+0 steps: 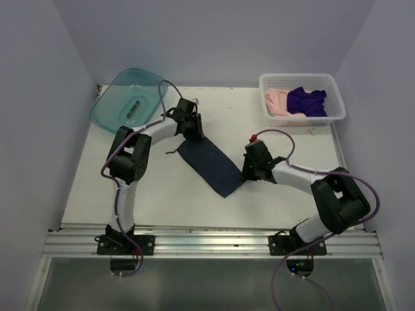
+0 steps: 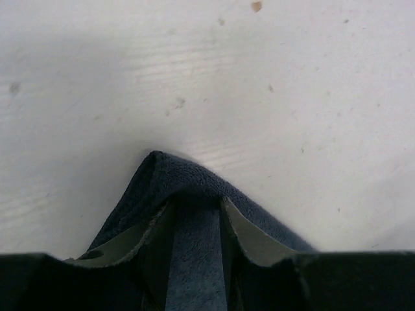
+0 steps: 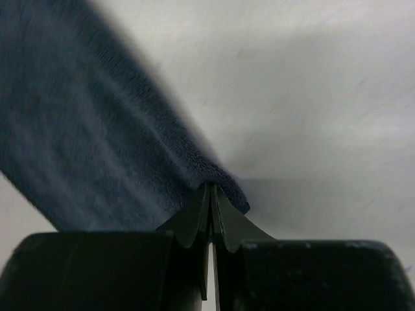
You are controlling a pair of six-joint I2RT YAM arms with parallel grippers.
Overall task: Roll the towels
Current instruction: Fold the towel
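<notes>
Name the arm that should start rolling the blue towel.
Right, probably. The right hand is shut on the near corner of the blue towel, whose length runs toward the left hand, which pinches the far end and can anchor it.

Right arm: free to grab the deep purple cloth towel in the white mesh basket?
Probably not yet: its end effector is shut on a corner of the dark slate-blue cloth towel.
</notes>
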